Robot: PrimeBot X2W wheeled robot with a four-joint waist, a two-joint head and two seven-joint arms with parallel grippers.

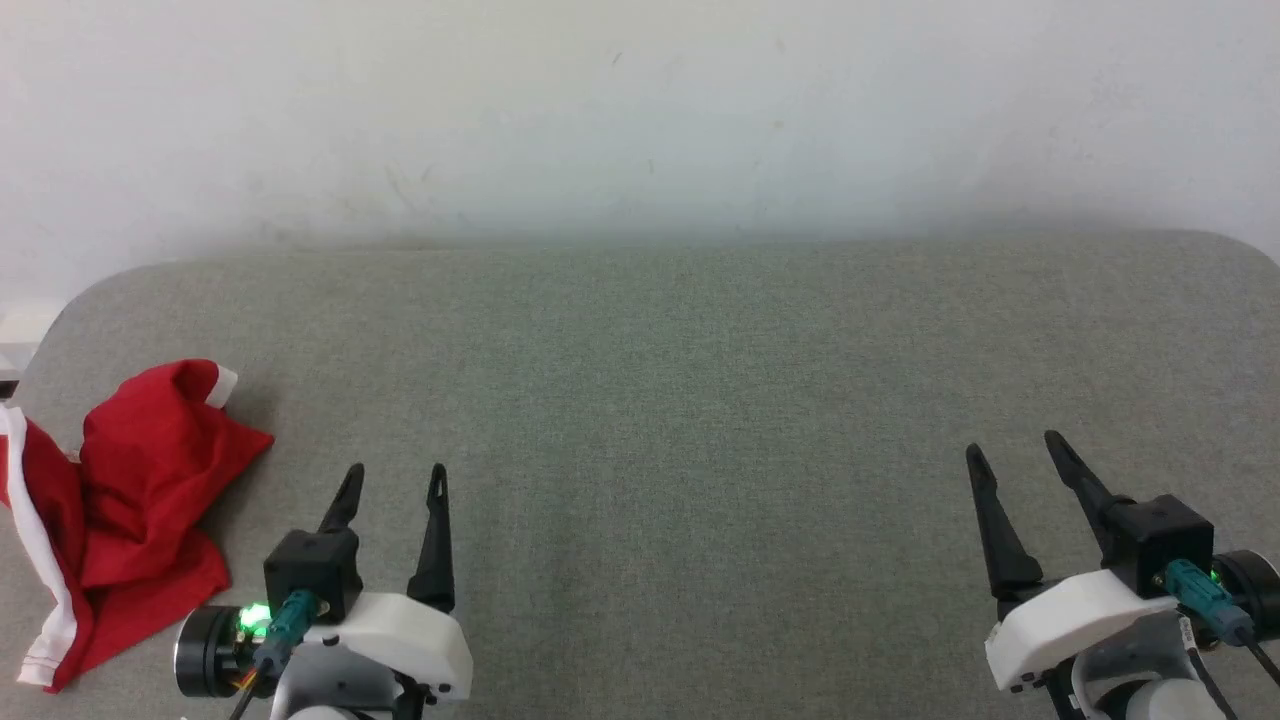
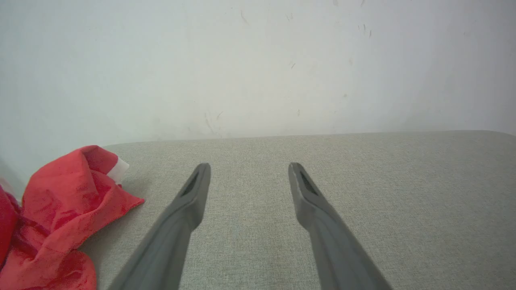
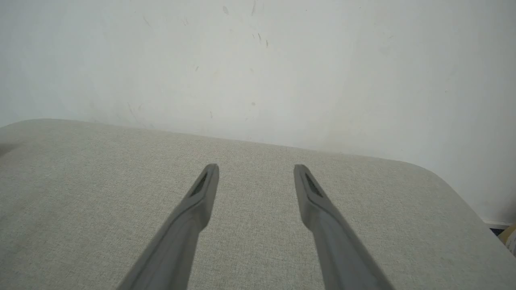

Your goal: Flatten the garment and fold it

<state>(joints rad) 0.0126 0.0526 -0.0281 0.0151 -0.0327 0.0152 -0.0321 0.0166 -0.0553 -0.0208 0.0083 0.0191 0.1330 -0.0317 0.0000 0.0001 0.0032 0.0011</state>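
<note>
A plain white wall (image 1: pixel 600 100) backs a table (image 1: pixel 700 400) covered in grey woven cloth with a fine, even weave and rounded far corners. The shorts (image 1: pixel 140 470) lie crumpled at the table's far left edge, a bright red heap of thin, limp fabric thrown into soft ridges and deep folds. A white stripe (image 1: pixel 45 540) runs down the heap's outer side to a white hem at its near end, and a small white patch shows at the far peak. Whether any of the fabric hangs over the table's edge I cannot tell.

The heap's long axis runs roughly near to far, leaning a little leftward toward the robot. It lies to the left of the left jaws and about level with them, near but not touching. In the left wrist view the shorts (image 2: pixel 60 205) sit off to the side of the dark tapered fingers (image 2: pixel 189 201), not between them. The left arm (image 1: pixel 390 640) is plainly the nearer; the right arm (image 1: pixel 1080 615) is well apart, across the bare table.

Both the left jaws and the right jaws stand wide apart and hold nothing. Flattening has not begun; judging by this, the left arm would need to swing leftward first.
</note>
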